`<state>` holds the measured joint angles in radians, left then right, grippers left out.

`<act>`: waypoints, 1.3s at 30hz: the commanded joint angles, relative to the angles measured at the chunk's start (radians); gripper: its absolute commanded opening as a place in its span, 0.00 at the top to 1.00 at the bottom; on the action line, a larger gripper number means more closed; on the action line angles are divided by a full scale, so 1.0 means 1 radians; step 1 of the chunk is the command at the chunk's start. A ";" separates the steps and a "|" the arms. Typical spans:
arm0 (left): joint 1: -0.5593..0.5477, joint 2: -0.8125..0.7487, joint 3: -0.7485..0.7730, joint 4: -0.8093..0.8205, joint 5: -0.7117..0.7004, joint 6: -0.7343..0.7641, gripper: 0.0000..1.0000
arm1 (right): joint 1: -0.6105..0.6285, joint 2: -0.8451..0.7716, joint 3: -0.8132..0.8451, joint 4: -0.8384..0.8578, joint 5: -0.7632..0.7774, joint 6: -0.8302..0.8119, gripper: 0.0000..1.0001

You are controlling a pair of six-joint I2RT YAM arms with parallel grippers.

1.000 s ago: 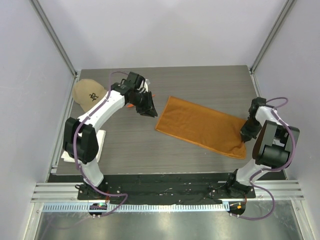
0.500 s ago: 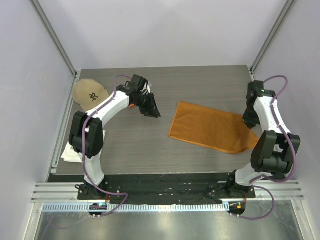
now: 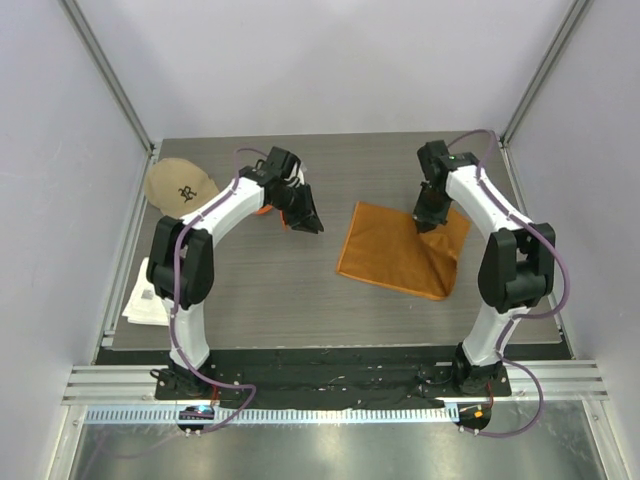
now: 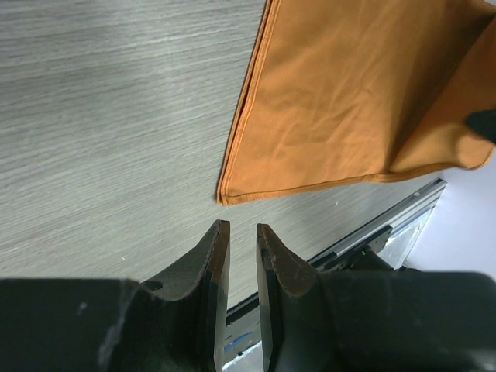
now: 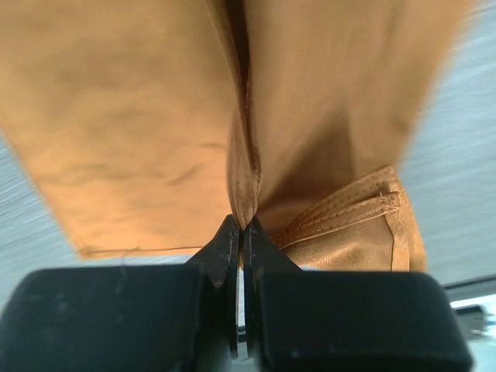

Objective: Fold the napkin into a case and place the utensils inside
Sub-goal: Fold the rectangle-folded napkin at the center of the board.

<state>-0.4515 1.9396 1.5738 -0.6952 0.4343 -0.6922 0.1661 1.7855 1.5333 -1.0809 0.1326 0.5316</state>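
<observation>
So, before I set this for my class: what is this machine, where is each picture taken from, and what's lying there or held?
Two robot arms stand at the near edge of the table, each ending in a two-finger gripper. The wide picture looks down from above; the other two come from cameras on the wrists. On it lie a rust-orange napkin, a tan cap and a white towel. The right gripper is pinched shut on a fold of the napkin. The left gripper holds nothing, fingers slightly apart, above bare table beside the napkin's corner.
</observation>
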 commanded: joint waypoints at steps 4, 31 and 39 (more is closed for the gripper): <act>-0.004 0.018 0.063 -0.013 0.003 0.031 0.76 | 0.081 0.002 -0.025 0.159 -0.194 0.217 0.99; -0.055 0.191 0.088 0.039 -0.063 0.037 0.78 | 0.194 0.100 -0.035 0.360 -0.332 0.452 0.99; -0.056 0.191 0.045 0.048 -0.065 0.049 0.78 | 0.217 0.123 -0.052 0.400 -0.361 0.510 0.99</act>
<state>-0.5102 2.1483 1.6283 -0.6685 0.3786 -0.6685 0.3702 1.9057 1.4727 -0.7219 -0.1982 0.9886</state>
